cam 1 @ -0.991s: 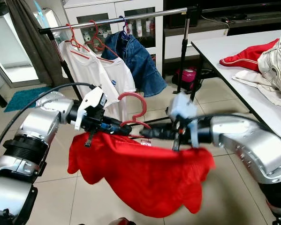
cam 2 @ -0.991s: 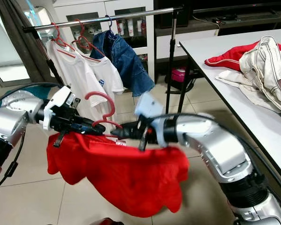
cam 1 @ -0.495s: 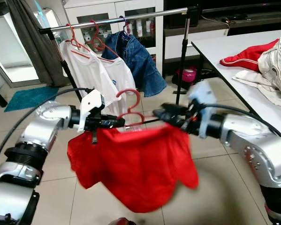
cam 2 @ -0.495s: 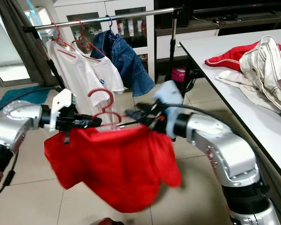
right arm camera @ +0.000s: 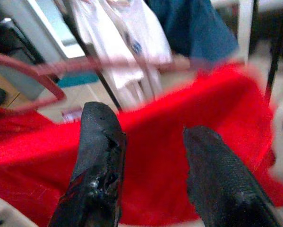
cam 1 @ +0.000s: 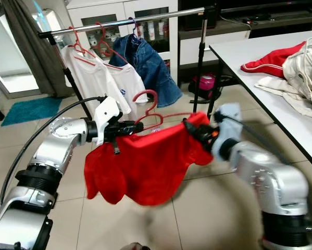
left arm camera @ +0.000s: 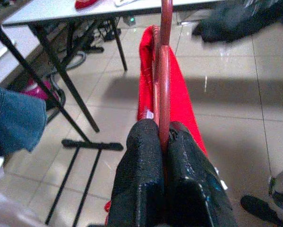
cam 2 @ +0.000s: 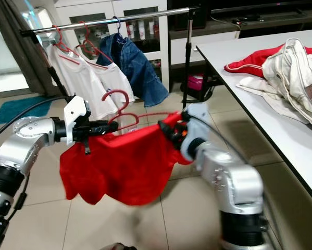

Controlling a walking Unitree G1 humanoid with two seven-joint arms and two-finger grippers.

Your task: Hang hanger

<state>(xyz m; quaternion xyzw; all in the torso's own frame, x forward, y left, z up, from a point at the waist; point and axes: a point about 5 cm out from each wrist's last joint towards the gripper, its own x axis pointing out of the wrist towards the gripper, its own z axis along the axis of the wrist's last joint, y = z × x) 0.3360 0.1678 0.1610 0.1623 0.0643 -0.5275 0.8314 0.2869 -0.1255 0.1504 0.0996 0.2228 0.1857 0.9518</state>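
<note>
No writing can be read anywhere; the only mark is a small blue print on the chest of one white T-shirt [cam 1: 125, 86], too small to make out.

The red hanger [cam 1: 148, 109] is held in mid-air in front of the robot, below and in front of the clothes rail [cam 1: 129, 20], not on it. A red garment [cam 1: 140, 164] is draped over it and hangs down above the tiled floor [cam 1: 208, 208]. The left gripper [cam 1: 128, 128] has its two black fingers [left arm camera: 141, 189] pressed together on the hanger's thin red bar at the garment's left shoulder (the left wrist view shows the bar running out from between them, the cloth hanging to one side). The hook stands upright just beyond those fingertips.

The right gripper [cam 1: 193, 129] is at the garment's other shoulder, up against the red cloth. Its fingers [right arm camera: 101, 156] are spread apart, with red fabric lying across the gap behind them, and the picture is blurred, so actual contact cannot be told.

On the rail hang two white T-shirts on red hangers and a blue denim jacket [cam 1: 148, 65], all towards its left end. At the right, a white table [cam 1: 234, 49] carries a red top [cam 1: 270, 57] and a cream jacket [cam 1: 307, 65] near its far right corner.
</note>
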